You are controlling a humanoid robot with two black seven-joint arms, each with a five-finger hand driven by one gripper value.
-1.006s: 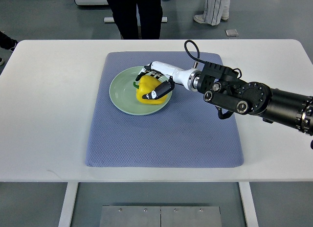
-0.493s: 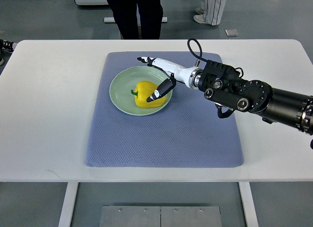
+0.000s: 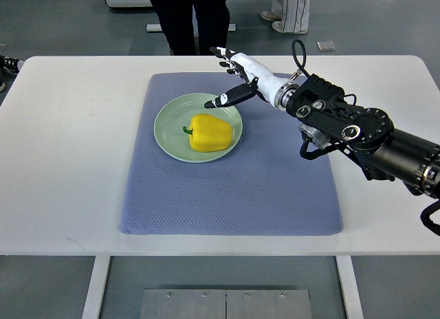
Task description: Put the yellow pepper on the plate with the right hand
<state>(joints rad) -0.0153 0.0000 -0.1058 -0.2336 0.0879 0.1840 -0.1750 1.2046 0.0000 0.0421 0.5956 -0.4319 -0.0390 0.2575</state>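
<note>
A yellow pepper (image 3: 209,133) with a green stem lies on a pale green plate (image 3: 168,116) on the blue mat. My right hand (image 3: 230,75) is open and empty, fingers spread, raised above the plate's far right rim. It does not touch the pepper. The right arm comes in from the right edge. The left arm is not in view.
The blue mat (image 3: 234,188) lies on a white table (image 3: 62,147). A person's legs (image 3: 185,16) stand past the table's far edge, and another person (image 3: 289,6) stands farther back.
My right hand let go of the pepper, opened, and lifted up and back to the right. The pepper stays lying on the plate.
</note>
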